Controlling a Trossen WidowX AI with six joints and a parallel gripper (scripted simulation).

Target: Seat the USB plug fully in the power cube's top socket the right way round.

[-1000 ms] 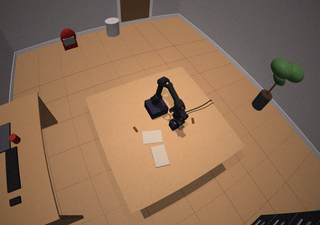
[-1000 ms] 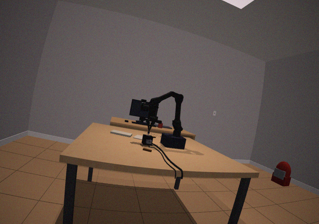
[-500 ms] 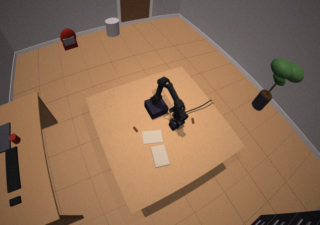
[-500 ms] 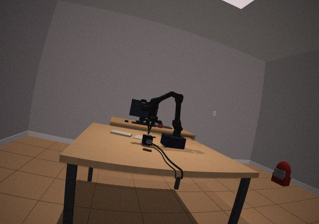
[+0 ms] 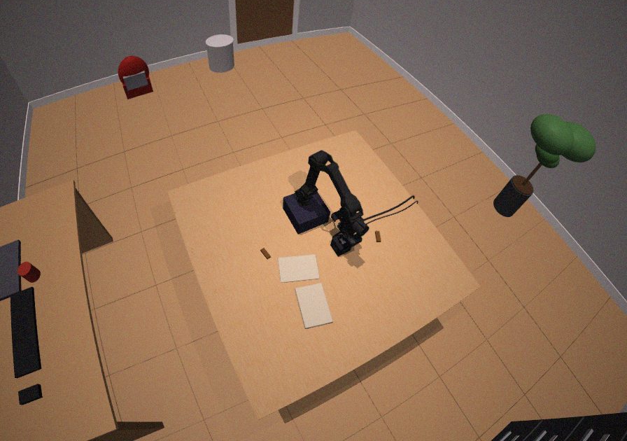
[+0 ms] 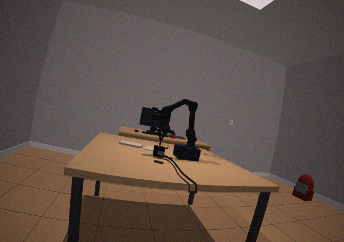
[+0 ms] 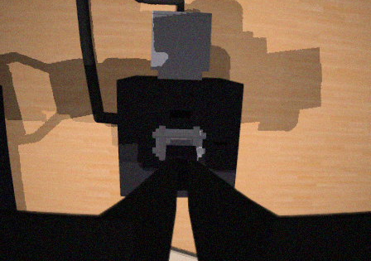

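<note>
The black power cube (image 5: 338, 246) (image 6: 157, 151) (image 7: 137, 119) stands on the table (image 5: 243, 325) (image 6: 111, 161) beside the arm's base. Its top carries a grey-rimmed socket (image 7: 159, 135). My gripper (image 5: 345, 236) (image 6: 160, 143) (image 7: 182, 170) points straight down over that socket. It is shut on the dark USB plug (image 7: 179, 153), which sits at the socket's mouth. The fingertips hide most of the plug, so I cannot tell how deep it sits. A grey block (image 7: 182, 45) with a cable lies against the cube's far side.
Two black cables (image 5: 395, 207) (image 6: 180, 172) run from the cube and hang over the table edge. Small brown blocks (image 5: 265, 253) (image 5: 377, 236) (image 6: 158, 161) lie on either side of the cube. Two white pads (image 5: 299, 267) (image 5: 313, 305) lie nearby. The dark arm base (image 5: 305, 212) (image 6: 186, 151) is close.
</note>
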